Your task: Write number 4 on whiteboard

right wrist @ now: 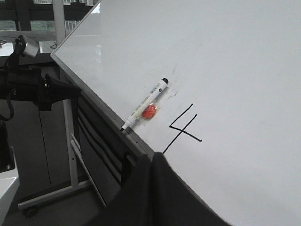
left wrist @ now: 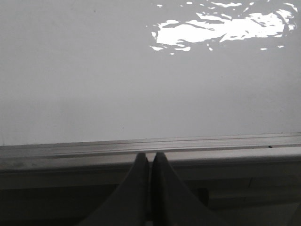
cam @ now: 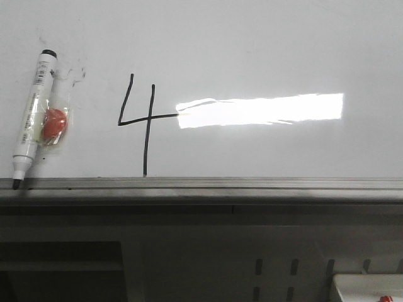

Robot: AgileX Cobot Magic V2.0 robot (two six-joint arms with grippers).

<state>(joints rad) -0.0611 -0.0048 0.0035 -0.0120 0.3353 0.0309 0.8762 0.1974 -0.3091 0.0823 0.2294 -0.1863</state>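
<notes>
A thin black open-top number 4 [cam: 143,116] is drawn on the whiteboard [cam: 252,44]; its long vertical stroke reaches the grey ledge [cam: 208,184]. It also shows in the right wrist view [right wrist: 184,126] on the whiteboard [right wrist: 225,61]. A white marker [cam: 31,116] with a black tip lies uncapped against the board, tip on the ledge, with an orange-red thing in clear wrap [cam: 54,124] beside it. My left gripper [left wrist: 150,157] is shut and empty at the ledge [left wrist: 141,145]. My right gripper [right wrist: 153,157] is shut and empty, just below the 4's stroke.
A bright rectangular glare [cam: 261,110] lies on the board right of the 4. Faint black smudges [cam: 75,72] sit by the marker's cap end. Below the ledge is a grey slotted panel [cam: 277,264]. The other arm [right wrist: 42,87] shows at the board's left end.
</notes>
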